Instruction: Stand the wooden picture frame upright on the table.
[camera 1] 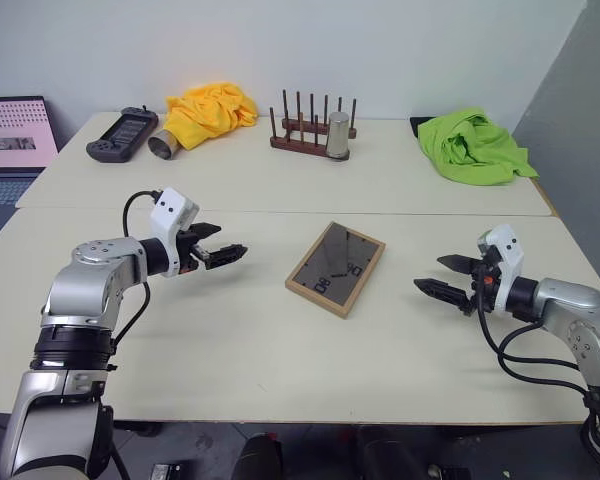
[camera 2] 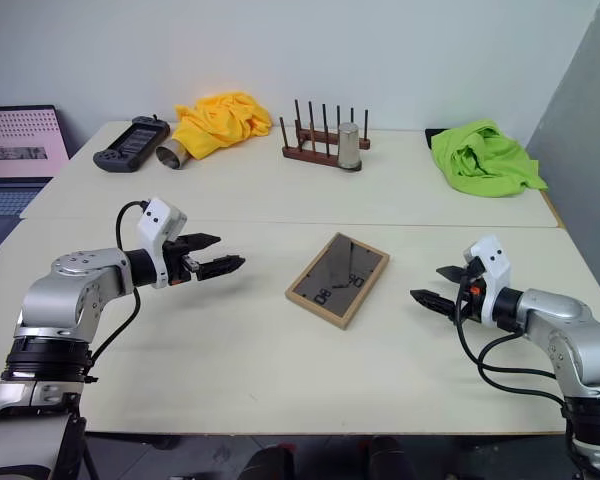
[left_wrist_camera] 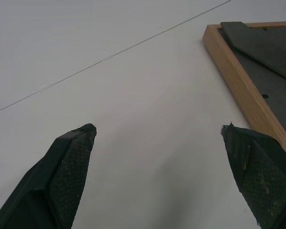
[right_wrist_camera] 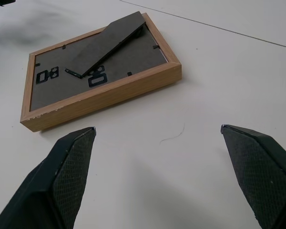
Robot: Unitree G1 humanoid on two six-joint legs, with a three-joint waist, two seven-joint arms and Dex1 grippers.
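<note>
Cream worktop (camera 1: 230,350), frame (camera 1: 335,268) lying face-down; flanking it, fingers apart on left gripper (camera 1: 220,247) and right gripper (camera 1: 446,277), reaching to lift next.

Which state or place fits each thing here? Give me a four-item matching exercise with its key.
Things:
1. wooden picture frame
2. left claw
3. green cloth
4. metal cup

States or places:
A. standing by the peg rack
B. bunched at the far right of the table
C. lying flat, dark back panel up
D. open, holding nothing, to the left of the frame

Pairs: 1-C, 2-D, 3-B, 4-A
</note>
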